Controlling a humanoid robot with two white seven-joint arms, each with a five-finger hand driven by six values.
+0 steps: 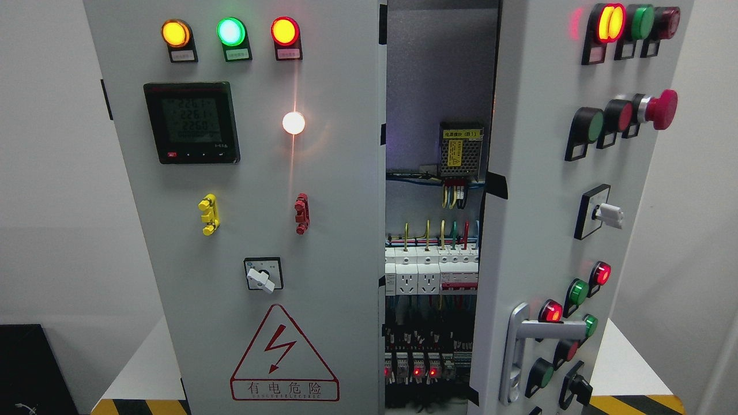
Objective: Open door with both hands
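A grey electrical cabinet fills the head view. Its right door point(536, 190) is swung partly outward, leaving a gap that shows the inside point(432, 259) with wiring, breakers and a power supply. A silver lever handle point(522, 346) sits low on that door, sticking out sideways. The left door point(253, 230) stands closed, with a meter, three lit lamps at the top, a rotary switch and a red warning triangle. Neither of my hands shows in the picture.
The cabinet stands on a white table point(144, 363) with yellow-black hazard tape along its front edge. A black box point(34, 369) sits at the lower left. Buttons, lamps and a red emergency stop point(660, 108) stick out from the right door.
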